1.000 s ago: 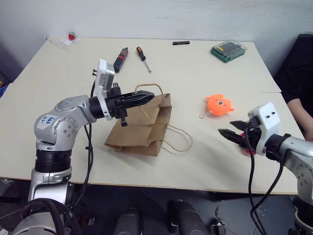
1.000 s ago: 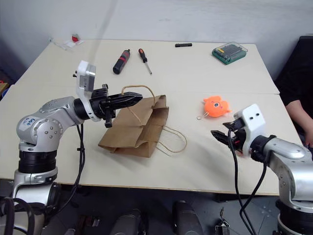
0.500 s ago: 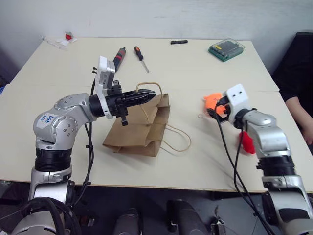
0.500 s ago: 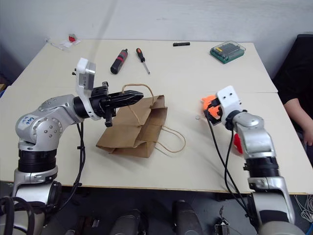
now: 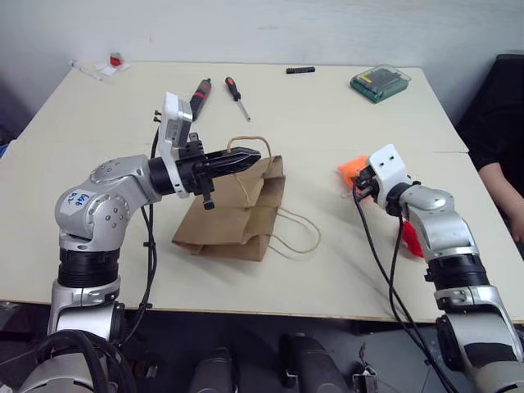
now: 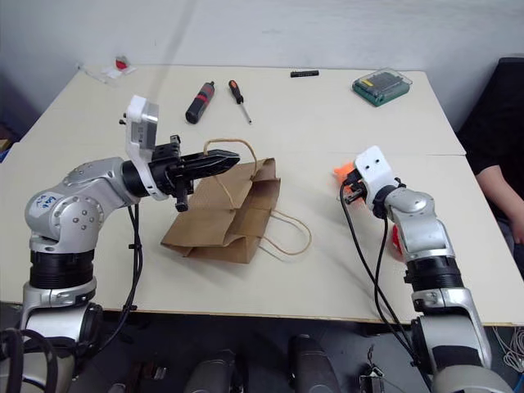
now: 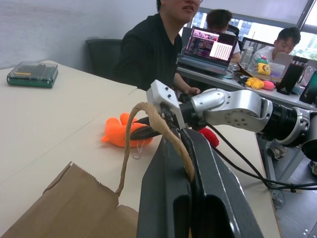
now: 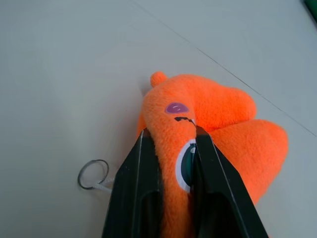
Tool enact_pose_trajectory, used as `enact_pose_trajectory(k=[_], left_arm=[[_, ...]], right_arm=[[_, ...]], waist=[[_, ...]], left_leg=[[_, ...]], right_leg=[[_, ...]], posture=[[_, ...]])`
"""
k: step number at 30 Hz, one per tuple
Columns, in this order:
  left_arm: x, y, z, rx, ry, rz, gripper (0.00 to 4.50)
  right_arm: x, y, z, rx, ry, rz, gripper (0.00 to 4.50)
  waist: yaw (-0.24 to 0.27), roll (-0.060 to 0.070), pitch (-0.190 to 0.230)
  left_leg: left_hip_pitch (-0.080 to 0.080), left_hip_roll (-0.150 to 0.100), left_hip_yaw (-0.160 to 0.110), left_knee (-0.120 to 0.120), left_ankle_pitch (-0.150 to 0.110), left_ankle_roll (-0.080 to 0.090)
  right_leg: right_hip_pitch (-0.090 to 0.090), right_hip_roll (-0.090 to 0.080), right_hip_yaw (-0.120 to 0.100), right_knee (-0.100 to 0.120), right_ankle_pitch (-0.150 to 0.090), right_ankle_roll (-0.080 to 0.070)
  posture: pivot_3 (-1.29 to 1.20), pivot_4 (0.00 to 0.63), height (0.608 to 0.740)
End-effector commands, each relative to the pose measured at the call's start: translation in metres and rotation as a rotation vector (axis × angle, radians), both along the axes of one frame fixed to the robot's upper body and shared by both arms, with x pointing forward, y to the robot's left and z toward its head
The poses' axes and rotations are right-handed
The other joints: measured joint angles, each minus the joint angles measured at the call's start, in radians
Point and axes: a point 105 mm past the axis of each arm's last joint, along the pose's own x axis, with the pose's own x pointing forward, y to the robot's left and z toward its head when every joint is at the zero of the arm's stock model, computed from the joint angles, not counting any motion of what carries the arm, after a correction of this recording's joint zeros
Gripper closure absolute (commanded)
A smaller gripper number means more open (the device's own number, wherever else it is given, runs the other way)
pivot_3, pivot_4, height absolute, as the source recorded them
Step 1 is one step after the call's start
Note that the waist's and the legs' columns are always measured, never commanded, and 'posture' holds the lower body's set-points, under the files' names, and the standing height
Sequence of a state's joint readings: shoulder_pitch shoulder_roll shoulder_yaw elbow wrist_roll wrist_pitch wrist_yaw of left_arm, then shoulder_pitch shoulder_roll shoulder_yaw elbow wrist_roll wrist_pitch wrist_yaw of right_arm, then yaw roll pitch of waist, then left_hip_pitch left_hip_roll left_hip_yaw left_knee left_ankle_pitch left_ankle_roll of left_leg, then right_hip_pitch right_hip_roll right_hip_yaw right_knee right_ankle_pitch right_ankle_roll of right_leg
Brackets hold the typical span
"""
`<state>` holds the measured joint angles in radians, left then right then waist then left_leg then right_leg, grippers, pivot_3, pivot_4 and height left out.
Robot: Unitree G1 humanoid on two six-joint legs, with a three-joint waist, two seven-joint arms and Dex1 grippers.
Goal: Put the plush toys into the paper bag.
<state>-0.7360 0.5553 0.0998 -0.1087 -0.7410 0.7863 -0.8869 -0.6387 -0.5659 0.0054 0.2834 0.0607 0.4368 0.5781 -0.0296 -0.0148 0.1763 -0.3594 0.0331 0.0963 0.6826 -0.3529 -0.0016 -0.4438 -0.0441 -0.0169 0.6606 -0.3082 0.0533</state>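
Observation:
The brown paper bag (image 5: 233,214) lies on the table with its mouth lifted. My left gripper (image 5: 252,155) is shut on one of its cord handles, which loops over the fingers (image 7: 171,148); the other handle (image 5: 299,237) lies flat. To the right, my right gripper (image 8: 172,131) is shut on the orange plush toy (image 8: 218,114), its fingers pressing into the toy's face. The same toy (image 5: 350,167) sits on the table ahead of that gripper (image 5: 359,183). The red plush toy (image 5: 412,237) lies beside my right forearm, partly hidden by it.
Far across the table lie a black-and-red tool (image 5: 201,94), a red-handled screwdriver (image 5: 236,90), a small black item (image 5: 300,70) and a green case (image 5: 379,83). A person's arm (image 5: 501,176) rests at the table's right edge. A key ring (image 8: 93,173) hangs off the orange toy.
My right arm swung forward and left from over the table by the red plush toy, down to the orange plush toy, and its fingers closed on it. The left arm kept still with the bag handle.

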Motion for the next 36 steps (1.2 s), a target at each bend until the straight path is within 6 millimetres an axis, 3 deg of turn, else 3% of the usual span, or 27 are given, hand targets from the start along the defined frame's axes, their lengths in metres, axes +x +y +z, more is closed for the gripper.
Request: enact_pose_trajectory(k=[1, 5, 8, 14, 19, 22, 26, 32, 36], left_arm=[[-0.006, 0.002, 0.014, -0.006, -0.068, -0.016, 4.5], [-0.007, 0.001, 0.011, -0.001, -0.061, -0.034, 4.5], [-0.005, -0.004, 0.011, 0.0, -0.071, -0.052, 4.5], [-0.006, -0.015, 0.016, -0.007, -0.087, -0.092, 4.5], [-0.006, -0.022, 0.012, 0.0, -0.084, -0.115, 4.5], [-0.006, -0.025, 0.008, 0.004, -0.08, -0.122, 4.5], [-0.008, -0.026, 0.013, -0.009, -0.088, -0.13, 4.5], [-0.009, -0.023, 0.014, -0.013, -0.087, -0.12, 4.5], [-0.005, -0.014, 0.016, -0.017, -0.095, -0.069, 4.5]], right_arm=[[-0.033, 0.04, 0.036, 0.213, -0.008, 0.251, 4.3], [-0.082, 0.099, 0.048, 0.267, 0.054, 0.558, 4.3], [-0.096, 0.131, 0.042, 0.163, 0.066, 0.697, 4.3], [-0.092, 0.174, 0.03, -0.027, -0.001, 0.86, 4.3], [-0.088, 0.205, 0.037, -0.005, -0.041, 0.954, 4.3], [-0.086, 0.217, 0.036, 0.012, -0.039, 0.994, 4.3], [-0.073, 0.235, 0.015, 0.057, -0.016, 0.985, 4.3], [-0.048, 0.24, -0.001, 0.141, -0.017, 0.878, 4.3], [-0.041, 0.233, -0.006, 0.238, 0.028, 0.814, 2.95]], waist=[[0.002, 0.0, 0.0], [-0.003, 0.0, 0.0], [0.0, 0.0, 0.0], [0.003, 0.0, 0.0], [-0.001, 0.0, 0.0], [-0.002, 0.0, 0.0], [-0.003, 0.0, 0.0], [-0.01, 0.0, 0.0], [-0.01, 0.0, 0.0]], left_leg=[[0.0, 0.0, 0.0, 0.0, 0.0, 0.0], [0.0, 0.001, 0.0, 0.0, 0.0, 0.0], [0.0, 0.001, -0.001, 0.0, 0.0, 0.0], [-0.001, -0.001, -0.001, 0.001, 0.0, 0.0], [-0.001, 0.0, -0.001, 0.001, 0.0, 0.0], [-0.001, 0.0, -0.001, 0.001, 0.0, 0.0], [-0.001, 0.0, -0.001, 0.001, 0.0, 0.0], [-0.001, 0.0, -0.001, 0.001, 0.0, 0.0], [-0.001, 0.0, -0.001, 0.001, 0.0, 0.0]], right_leg=[[0.0, 0.0, 0.0, 0.0, 0.0, 0.0], [0.0, 0.0, 0.0, 0.0, 0.0, 0.0], [0.0, 0.001, 0.0, -0.001, 0.0, 0.0], [0.0, 0.0, -0.001, -0.002, 0.0, 0.0], [0.0, 0.0, -0.001, 0.0, 0.0, 0.0], [0.0, 0.0, -0.001, 0.0, 0.0, 0.0], [0.0, 0.0, -0.001, 0.0, 0.0, 0.0], [0.0, 0.0, -0.001, 0.001, 0.0, 0.0], [0.0, -0.001, -0.001, 0.001, 0.0, 0.0]], posture=[[0.0, 0.15, 0.74], [0.0, 0.15, 0.74], [0.0, 0.15, 0.74], [0.0, 0.15, 0.74], [0.0, 0.15, 0.74], [0.0, 0.15, 0.74], [0.0, 0.15, 0.74], [0.0, 0.15, 0.74], [0.0, 0.15, 0.74]])
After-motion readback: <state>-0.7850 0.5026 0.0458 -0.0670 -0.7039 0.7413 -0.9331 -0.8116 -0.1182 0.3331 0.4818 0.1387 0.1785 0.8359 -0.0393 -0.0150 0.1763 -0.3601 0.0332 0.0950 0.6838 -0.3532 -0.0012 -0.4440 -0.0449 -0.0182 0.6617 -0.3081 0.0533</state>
